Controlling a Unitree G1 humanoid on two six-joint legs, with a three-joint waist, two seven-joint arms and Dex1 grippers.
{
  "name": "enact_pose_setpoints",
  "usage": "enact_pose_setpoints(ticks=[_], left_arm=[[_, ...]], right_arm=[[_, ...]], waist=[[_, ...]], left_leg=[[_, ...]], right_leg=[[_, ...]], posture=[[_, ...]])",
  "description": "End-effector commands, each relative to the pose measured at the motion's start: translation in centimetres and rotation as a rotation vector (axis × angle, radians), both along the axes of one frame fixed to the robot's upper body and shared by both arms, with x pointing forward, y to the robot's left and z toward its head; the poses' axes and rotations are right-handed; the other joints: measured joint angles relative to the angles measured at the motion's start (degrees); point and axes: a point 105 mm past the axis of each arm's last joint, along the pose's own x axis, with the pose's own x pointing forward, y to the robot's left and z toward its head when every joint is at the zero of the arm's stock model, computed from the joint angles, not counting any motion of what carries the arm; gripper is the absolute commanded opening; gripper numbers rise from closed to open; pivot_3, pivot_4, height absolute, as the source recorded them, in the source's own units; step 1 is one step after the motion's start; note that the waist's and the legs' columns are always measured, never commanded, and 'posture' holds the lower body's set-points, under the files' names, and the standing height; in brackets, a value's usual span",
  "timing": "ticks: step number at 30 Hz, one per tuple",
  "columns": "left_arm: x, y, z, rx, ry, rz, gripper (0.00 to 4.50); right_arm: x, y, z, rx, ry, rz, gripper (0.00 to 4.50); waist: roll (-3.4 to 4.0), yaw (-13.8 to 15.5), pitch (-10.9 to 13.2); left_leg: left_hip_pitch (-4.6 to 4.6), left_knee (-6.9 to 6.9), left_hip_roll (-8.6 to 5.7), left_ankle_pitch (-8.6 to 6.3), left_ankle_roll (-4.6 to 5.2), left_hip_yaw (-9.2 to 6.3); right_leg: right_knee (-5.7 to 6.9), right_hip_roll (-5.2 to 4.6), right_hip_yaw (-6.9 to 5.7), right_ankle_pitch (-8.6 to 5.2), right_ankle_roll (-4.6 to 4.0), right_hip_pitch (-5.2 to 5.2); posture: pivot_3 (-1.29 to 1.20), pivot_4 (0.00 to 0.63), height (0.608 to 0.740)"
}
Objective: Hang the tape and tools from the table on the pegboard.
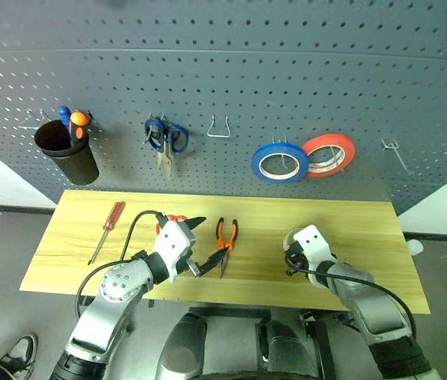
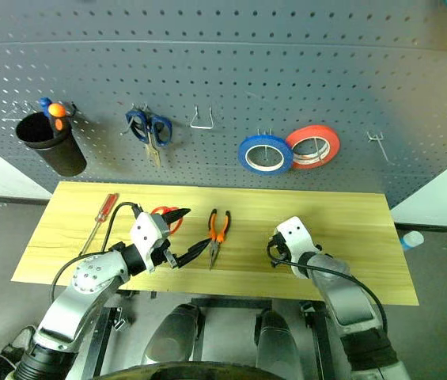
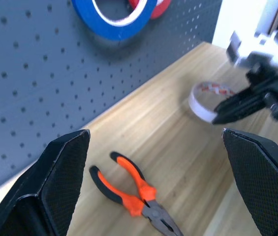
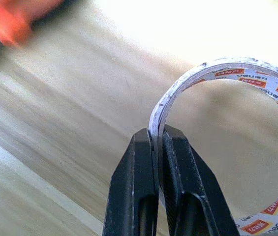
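step: tape pickup | right pincer (image 4: pixel 156 142) clamped on rim of cream tape roll (image 4: pixel 227 142), right of the pliers (image 1: pixel 225 237) on table (image 1: pixel 350 218) | left pincer (image 1: pixel 199 245) wide open, empty, beside pliers | next: probably carry roll to a free pegboard (image 1: pixel 286 71) hook (image 1: pixel 218 127)

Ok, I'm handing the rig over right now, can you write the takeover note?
Right hand: shut on the tape, pinching its wall, over the table.
Left hand: open, holding nothing, above the pliers.
On the table: pliers, red-handled scissors behind the left arm, red screwdriver.
Done: none of these hung on the pegboard.
Left: hang the tape, then the three tools.
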Motion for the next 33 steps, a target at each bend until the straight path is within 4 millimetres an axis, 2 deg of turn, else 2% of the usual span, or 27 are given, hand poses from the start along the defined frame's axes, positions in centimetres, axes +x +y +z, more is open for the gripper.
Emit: enact_pose_setpoints(ticks=[1,4,9,14,16,20,27,33], left_arm=[[0.4,-1.0,0.7,-0.023,-0.063,-0.063,4.5],[1.1,-1.6,0.8,-0.04,-0.089,-0.099,4.5],[2.0,-2.8,1.5,-0.08,-0.148,-0.166,4.5],[2.4,-3.9,2.3,-0.121,-0.182,-0.239,4.5],[2.4,-4.1,2.2,-0.119,-0.177,-0.265,4.5],[2.4,-4.5,2.8,-0.142,-0.184,-0.298,4.5],[2.9,-4.3,3.1,-0.161,-0.18,-0.309,4.5],[3.4,-4.1,3.8,-0.202,-0.201,-0.279,4.5]], right_arm=[[0.0,-0.6,2.9,0.065,-0.13,-0.01,0.02],[-0.3,-1.1,4.3,0.122,-0.192,-0.036,0.02],[-0.3,-1.9,6.5,0.192,-0.299,-0.084,0.02],[1.3,-4.1,8.5,0.166,-0.439,-0.2,0.02],[1.9,-4.9,9.2,0.154,-0.486,-0.249,0.02],[2.4,-5.7,9.8,0.137,-0.538,-0.287,0.02],[2.1,-5.8,10.4,0.164,-0.571,-0.288,0.02],[2.6,-6.2,11.4,0.175,-0.621,-0.303,0.02]], waist=[[0.01,-0.2,-1.2],[-0.04,-0.9,-2.3],[0.1,-3.3,-3.4],[0.43,-4.2,-3.8],[0.54,-4.7,-3.9],[0.56,-4.9,-4.1],[0.7,-4.9,-4.2],[0.73,-4.9,-4.3]], left_leg=[[0.1,0.01,0.0,0.01,0.0,0.0],[0.83,0.02,-0.01,-0.01,0.01,0.03],[1.02,0.02,0.0,-0.01,0.02,0.03],[1.14,0.0,0.0,0.0,0.01,0.03],[1.63,-0.01,-0.01,0.01,0.02,0.03],[1.72,-0.03,-0.01,0.0,0.03,0.03],[1.74,-0.03,-0.01,0.0,0.04,0.03],[1.76,-0.03,-0.01,0.0,0.04,0.03]], right_leg=[[-0.09,0.0,0.0,0.01,-0.01,0.15],[-0.19,0.0,0.01,-0.09,-0.18,1.01],[-0.17,0.03,0.01,-0.1,-0.16,1.46],[-0.1,0.05,0.03,-0.08,-0.15,1.51],[-0.09,0.05,0.06,-0.08,-0.16,1.63],[-0.1,0.05,0.07,-0.1,-0.16,1.73],[-0.09,0.05,0.09,-0.1,-0.16,1.75],[-0.07,0.05,0.1,-0.09,-0.16,1.75]], posture=[[0.29,0.0,0.74],[0.26,0.0,0.74],[0.24,0.0,0.74],[0.23,0.0,0.74],[0.23,0.0,0.74],[0.24,0.0,0.74],[0.24,0.0,0.74],[0.24,0.0,0.74]])
